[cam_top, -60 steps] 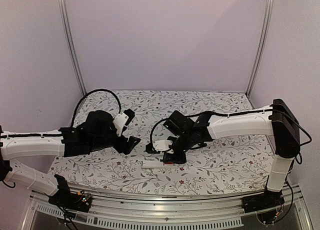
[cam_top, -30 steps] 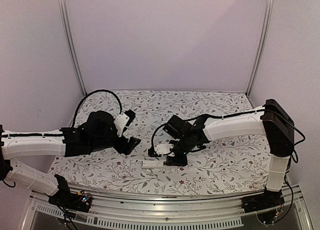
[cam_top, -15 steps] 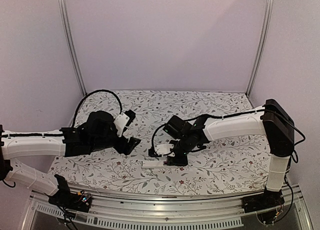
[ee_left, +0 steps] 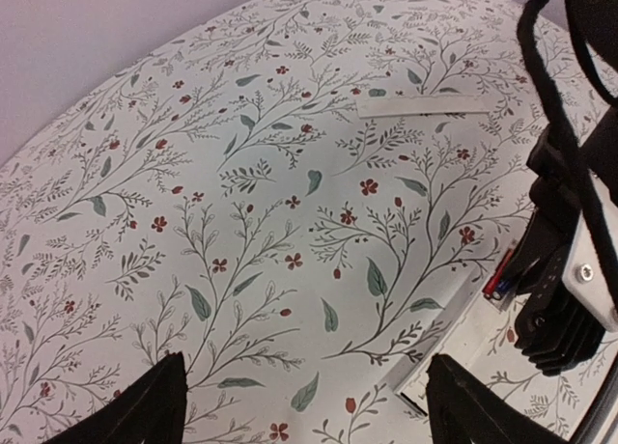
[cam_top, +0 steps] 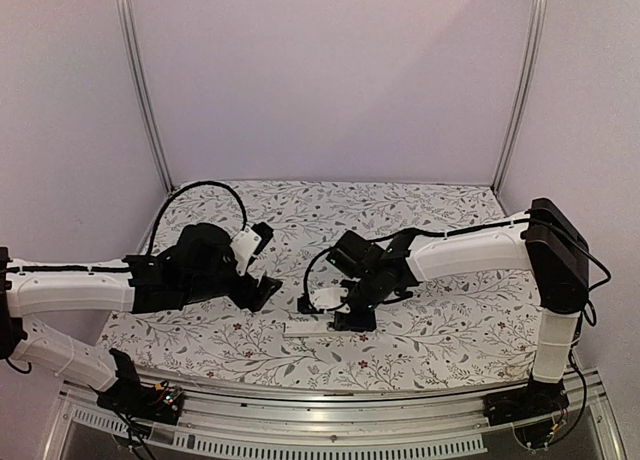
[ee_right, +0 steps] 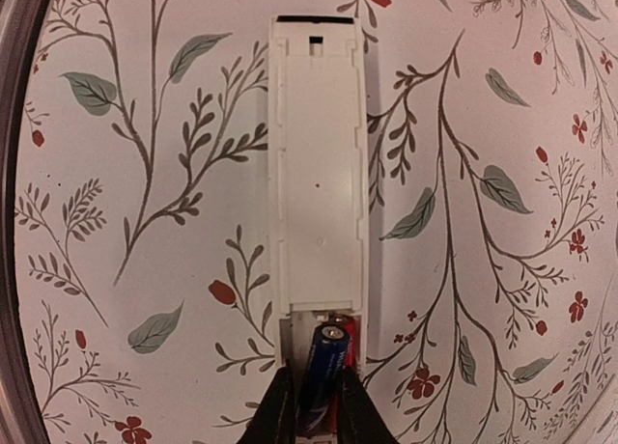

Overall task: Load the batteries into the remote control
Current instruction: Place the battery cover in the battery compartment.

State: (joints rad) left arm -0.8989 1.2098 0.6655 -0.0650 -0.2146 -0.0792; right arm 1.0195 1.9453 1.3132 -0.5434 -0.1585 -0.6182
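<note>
Your right gripper (ee_right: 317, 410) stands over the bay end of the remote control (ee_right: 319, 174), its jaws drawn in to a narrow gap with the black battery (ee_right: 325, 362) between the fingertips. The dark pads sit tight along both flanks of it, but you cannot tell from the wrist view whether they press on it or only bracket it. That battery is a small glossy cylinder with blue lettering and a bright metal cap on the end that points up the remote. It lies in the open bay, lengthwise with the remote's body. Hard against it in the same bay you can see a sliver of the red-orange battery (ee_right: 349, 333), mostly hidden by the black one. The remote itself lies flat on the flowered cloth (ee_right: 145, 174), back side up. It is a slim bar of matt white moulded plastic with raised side rails, small notches along them, and a small dark slot at the end opposite the bay. The cloth under it is pale, printed with grey-green leaves and small red blossoms. Your left gripper (ee_left: 309, 415) hangs near the remote's other end, apart from it. Its jaws are spread wide, with only cloth showing between the two black fingers (ee_left: 145, 410), and it has hold of nothing. From its wrist view a thin flat white strip (ee_left: 420, 104) lies on the cloth, well apart from the remote.
</note>
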